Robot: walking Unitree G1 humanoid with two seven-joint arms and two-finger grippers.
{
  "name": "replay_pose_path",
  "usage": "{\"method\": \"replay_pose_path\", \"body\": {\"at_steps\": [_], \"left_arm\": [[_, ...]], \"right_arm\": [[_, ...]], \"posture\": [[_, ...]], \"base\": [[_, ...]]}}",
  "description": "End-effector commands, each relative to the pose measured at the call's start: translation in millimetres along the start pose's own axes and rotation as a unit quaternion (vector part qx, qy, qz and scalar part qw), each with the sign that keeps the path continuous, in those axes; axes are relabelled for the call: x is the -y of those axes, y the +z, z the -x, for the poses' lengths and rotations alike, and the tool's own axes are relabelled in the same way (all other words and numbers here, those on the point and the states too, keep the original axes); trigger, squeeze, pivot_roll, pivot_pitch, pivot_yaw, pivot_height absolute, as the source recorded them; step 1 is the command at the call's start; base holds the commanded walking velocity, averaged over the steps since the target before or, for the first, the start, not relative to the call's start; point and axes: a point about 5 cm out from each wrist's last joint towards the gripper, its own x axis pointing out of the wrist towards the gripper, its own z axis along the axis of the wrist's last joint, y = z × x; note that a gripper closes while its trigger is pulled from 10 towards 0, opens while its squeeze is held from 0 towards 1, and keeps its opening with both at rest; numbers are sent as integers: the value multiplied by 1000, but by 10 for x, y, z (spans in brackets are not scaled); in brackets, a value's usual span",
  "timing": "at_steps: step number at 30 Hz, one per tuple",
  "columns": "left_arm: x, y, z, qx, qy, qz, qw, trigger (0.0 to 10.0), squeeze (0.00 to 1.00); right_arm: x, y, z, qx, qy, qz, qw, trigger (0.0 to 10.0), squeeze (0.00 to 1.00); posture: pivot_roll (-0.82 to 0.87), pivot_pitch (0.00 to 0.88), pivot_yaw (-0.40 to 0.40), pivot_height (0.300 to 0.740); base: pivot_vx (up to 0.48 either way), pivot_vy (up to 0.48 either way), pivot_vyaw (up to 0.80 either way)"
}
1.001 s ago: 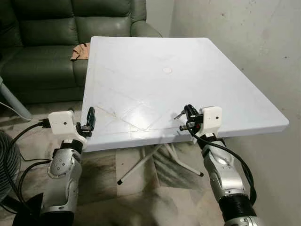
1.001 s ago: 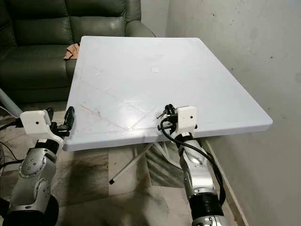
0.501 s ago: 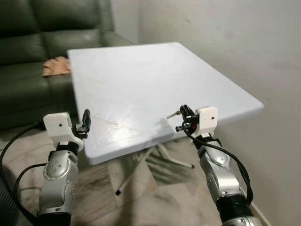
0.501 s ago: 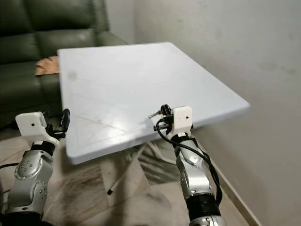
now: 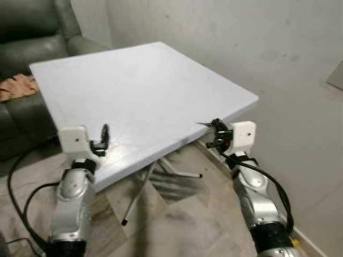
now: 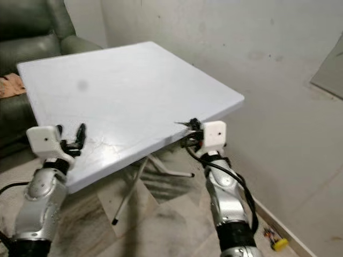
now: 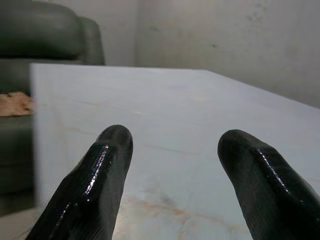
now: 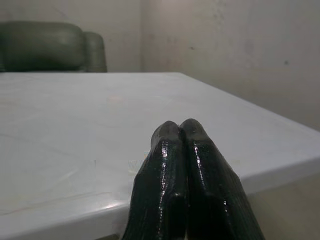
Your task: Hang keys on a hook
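A two-armed robot stands at the near corner of a white folding desk [image 5: 144, 85] set against a pale wall [image 5: 225, 37]. Its right claw [image 5: 214, 134] hovers at the desk's near edge, fingers pressed tight together; a small metal piece that looks like the keys [image 5: 203, 125] juts from the fingertips, level with the desk's edge, though it is too small to make out clearly. In the right wrist view the two black fingers [image 8: 185, 170] meet with no gap, the desktop stretching away beyond them. The left claw [image 5: 102, 140] is held just over the desk's left edge, its fingers [image 7: 100, 170] spread apart and gripping nothing. A dark green sofa [image 5: 32, 32] sits behind the desk, a tan cloth [image 5: 16, 85] lying on its seat. A small yellow item [image 6: 277, 243] lies on the floor by the wall's base.
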Motion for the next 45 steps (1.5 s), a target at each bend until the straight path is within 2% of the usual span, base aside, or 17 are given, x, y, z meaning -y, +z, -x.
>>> {"method": "replay_pose_path", "body": {"at_steps": [1, 31, 36, 45], "left_arm": [[14, -7, 3, -6, -7, 3, 1000, 10000, 0], [59, -26, 32, -12, -21, 9, 1000, 10000, 0], [60, -16, 31, -11, -24, 7, 1000, 10000, 0], [67, -17, 32, -13, -26, 6, 1000, 10000, 0]], "right_arm": [[-13, 29, 6, 9, 3, -2, 1000, 10000, 0], [-23, 2, 87, 7, 10, 2, 1000, 10000, 0], [-22, -28, 78, -7, 7, -5, 1000, 10000, 0], [-25, -41, 82, -11, 6, -4, 1000, 10000, 0]], "posture": [[-66, 0, -13, 740], [-70, 0, -15, 740], [-69, 0, -13, 740], [-69, 0, -10, 740]], "base": [[0, 0, 0], [316, 0, 0], [343, 0, 0], [337, 0, -709]]}}
